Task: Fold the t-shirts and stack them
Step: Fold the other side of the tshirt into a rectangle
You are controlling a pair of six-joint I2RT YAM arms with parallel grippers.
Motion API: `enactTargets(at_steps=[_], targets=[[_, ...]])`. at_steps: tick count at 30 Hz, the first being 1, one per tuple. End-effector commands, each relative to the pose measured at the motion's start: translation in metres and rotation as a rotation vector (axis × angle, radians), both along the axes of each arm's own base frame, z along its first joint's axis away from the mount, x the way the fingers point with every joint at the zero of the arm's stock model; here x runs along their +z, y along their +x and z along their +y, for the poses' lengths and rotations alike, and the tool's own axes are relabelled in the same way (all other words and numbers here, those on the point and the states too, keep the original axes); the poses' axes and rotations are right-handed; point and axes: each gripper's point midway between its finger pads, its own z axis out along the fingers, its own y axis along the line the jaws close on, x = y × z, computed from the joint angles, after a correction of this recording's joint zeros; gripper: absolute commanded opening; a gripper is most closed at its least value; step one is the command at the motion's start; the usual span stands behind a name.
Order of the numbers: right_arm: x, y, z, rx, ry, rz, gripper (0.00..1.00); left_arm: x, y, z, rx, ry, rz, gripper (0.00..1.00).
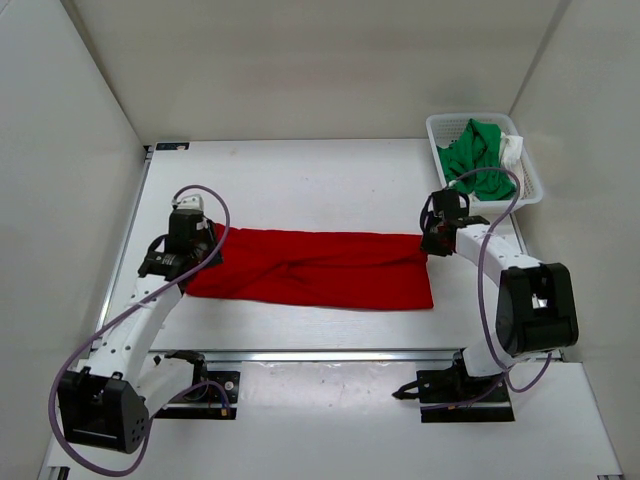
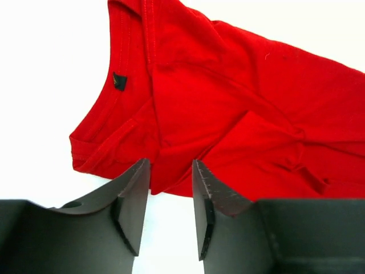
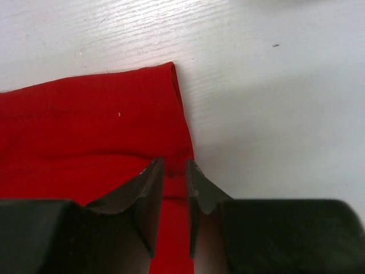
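The left tool (image 2: 170, 171) is hovering at the collar end of the red shirt (image 1: 320, 268), its jaws standing moderately apart with nothing pinched between them; the cloth's near edge is lying just beyond the fingertips. The red shirt is lying across the middle of the tabletop (image 1: 300, 180) as a long band running left to right, apparently folded lengthwise, with a sleeve tucked in and creases showing near the neckline. At the hem end, the right tool (image 3: 174, 168) is sitting low over the corner of the shirt, its jaws parted only narrowly and gripping nothing that can be seen.

Far right, at the back corner, a white mesh basket (image 1: 432, 125) is holding the green shirt (image 1: 478, 160), bunched up, with the white shirt (image 1: 513, 150) peeking out beside it.

The work appears to be mid-fold on the first shirt: the lengthwise fold looks done, and only the right tool looks to be letting go. The next move is likely calling for a fresh pinch at one end, to carry it over the other and halve the band, keeping the edges lined up.

A small dark tag (image 2: 120, 81) is showing inside the collar; no writing on it can be read, and no brand is visible anywhere.
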Motion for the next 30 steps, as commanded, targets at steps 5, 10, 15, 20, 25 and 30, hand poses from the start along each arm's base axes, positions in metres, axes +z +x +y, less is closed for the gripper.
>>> enactTargets(at_steps=[5,10,15,20,25,30], targets=[[0.039,0.002,0.008,0.036,-0.021,-0.103,0.24,0.023,0.034,-0.024,-0.023,-0.154,-0.117,0.40],[0.039,0.007,0.054,0.185,0.067,-0.124,0.00,0.021,0.071,-0.053,-0.038,-0.290,-0.125,0.37],[0.067,0.018,0.163,0.484,0.243,-0.241,0.00,-0.003,0.097,-0.063,-0.017,-0.415,-0.069,0.34],[0.081,0.017,0.280,0.754,0.422,-0.264,0.00,-0.039,0.112,-0.041,0.091,-0.523,-0.009,0.30],[0.077,0.020,0.350,0.931,0.403,-0.278,0.01,-0.058,0.125,-0.012,0.195,-0.509,0.010,0.30],[0.052,0.008,0.400,1.048,0.426,-0.201,0.24,-0.082,0.137,0.005,0.252,-0.528,0.062,0.30]])
